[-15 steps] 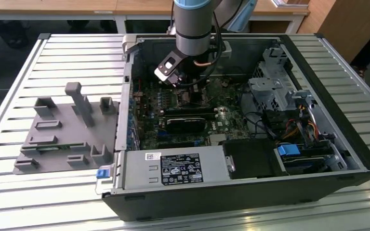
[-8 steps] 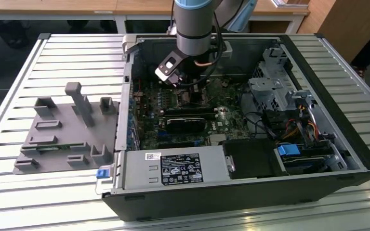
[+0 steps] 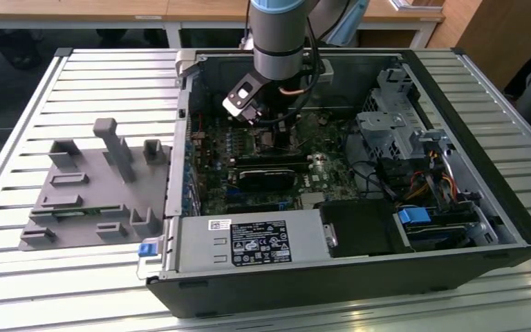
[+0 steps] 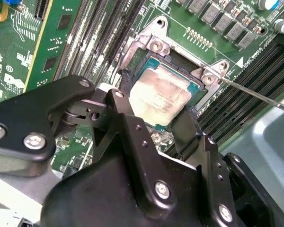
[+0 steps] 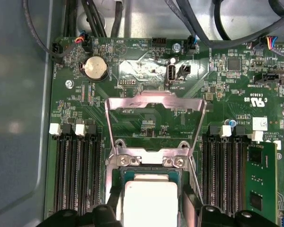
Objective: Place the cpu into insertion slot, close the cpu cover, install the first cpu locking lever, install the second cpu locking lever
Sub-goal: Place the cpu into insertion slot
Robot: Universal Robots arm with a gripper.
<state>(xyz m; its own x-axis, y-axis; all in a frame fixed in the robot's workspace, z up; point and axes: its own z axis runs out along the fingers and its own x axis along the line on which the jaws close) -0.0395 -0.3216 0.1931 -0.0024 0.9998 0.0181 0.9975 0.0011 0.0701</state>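
Lower centre of the second wrist view, the black gripper (image 4: 154,111) is pinched narrow on the small silvery-beige square cpu (image 4: 163,92), which is already down in the square black insertion slot (image 4: 177,56). In the first wrist view the thin silvery cpu cover (image 5: 132,101) stands flipped open mid-frame. The thin wire lever (image 4: 255,93) at right looks unlatched, so cover and levers are still to do.

A metal table (image 3: 108,76) of long pale slats carries the scene. An open black computer case (image 3: 358,294) lies on its side directly on it, open face turned up. Just beside the case, on the exterior view's left, a grey plastic holder (image 3: 90,200) rests its flat base on the slats, with several upright posts and blocks rising from it. On the case's other side, the slats run on towards the exterior view's right.
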